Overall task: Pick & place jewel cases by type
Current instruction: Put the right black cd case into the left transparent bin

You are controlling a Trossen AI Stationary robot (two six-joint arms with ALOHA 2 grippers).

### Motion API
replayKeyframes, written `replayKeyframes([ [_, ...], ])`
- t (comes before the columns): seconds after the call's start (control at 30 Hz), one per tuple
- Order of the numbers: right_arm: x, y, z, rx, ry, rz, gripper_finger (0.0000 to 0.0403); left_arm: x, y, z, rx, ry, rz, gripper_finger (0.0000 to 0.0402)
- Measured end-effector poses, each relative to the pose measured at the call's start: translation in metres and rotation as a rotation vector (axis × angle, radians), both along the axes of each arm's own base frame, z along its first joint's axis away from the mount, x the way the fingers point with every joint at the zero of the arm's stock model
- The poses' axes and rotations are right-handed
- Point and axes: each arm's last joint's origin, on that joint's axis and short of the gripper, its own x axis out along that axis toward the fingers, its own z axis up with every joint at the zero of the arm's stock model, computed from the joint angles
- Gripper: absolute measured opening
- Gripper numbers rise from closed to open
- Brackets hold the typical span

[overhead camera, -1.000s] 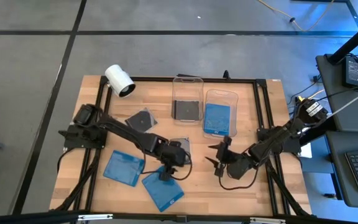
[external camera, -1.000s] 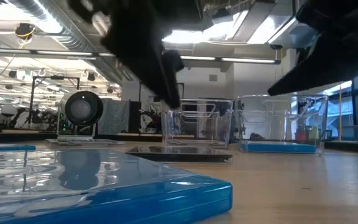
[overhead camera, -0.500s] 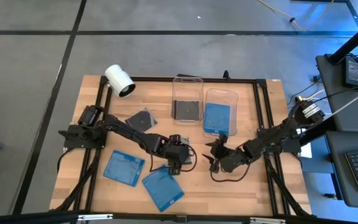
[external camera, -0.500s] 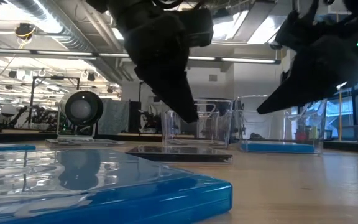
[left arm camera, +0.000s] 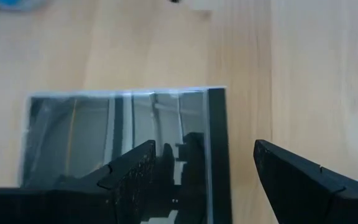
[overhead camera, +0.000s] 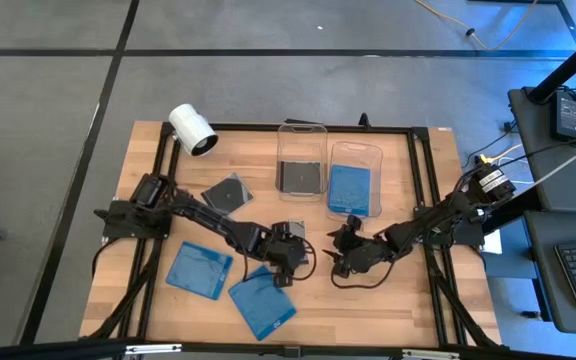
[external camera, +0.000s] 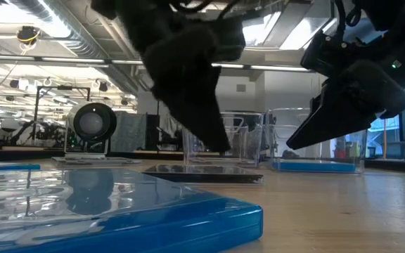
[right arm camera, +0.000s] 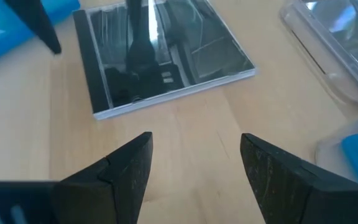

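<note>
Dark case (overhead camera: pixel 290 233) lies flat on the tabletop (overhead camera: pixel 408 300), mid-board, directly under the left end effector (left arm camera: pixel 202 163). Left wrist view: its fingers stand apart, one over the case's reflective face, the other over bare wood past the case's dark spine edge, so that edge (left arm camera: pixel 218 149) sits between them. Case outline square; spine runs along the reach direction of the left arm. No contact seen yet in the low view: the left finger tip hangs just above the case (external camera: pixel 206 172).

Right end effector (overhead camera: pixel 340 252) is just beside the same case on its right side, fingers spread and empty. Right wrist view: case (right arm camera: pixel 160 56) ahead of the fingers, a strip of wood between.

Judgement: left is nearer and better aligned; a straight descent and pinch across the spine edge should do.

Farther back: dark-case tub (overhead camera: pixel 301 160) and blue-case tub (overhead camera: pixel 353 180), side by side, beyond the case. Blue cases (overhead camera: pixel 261 300) and (overhead camera: pixel 198 268) lie toward the front-left.
</note>
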Motion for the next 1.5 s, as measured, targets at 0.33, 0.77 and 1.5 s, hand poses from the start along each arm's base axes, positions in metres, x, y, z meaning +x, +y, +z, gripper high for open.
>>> replayKeyframes([
  [0.33,0.0,0.0,0.0,0.0,-0.001,0.002,0.0247,0.001,-0.004,-0.018,-0.002,0.057,-0.055,0.0267],
  [0.77,0.0,0.002,0.0,-0.033,0.036,0.098,0.0247,-0.006,-0.025,-0.018,0.077,0.086,-0.501,0.0267],
  [1.5,0.026,-0.042,0.006,-0.06,0.029,0.392,0.0247,-0.016,-0.049,-0.027,0.284,0.113,-0.778,0.0267],
])
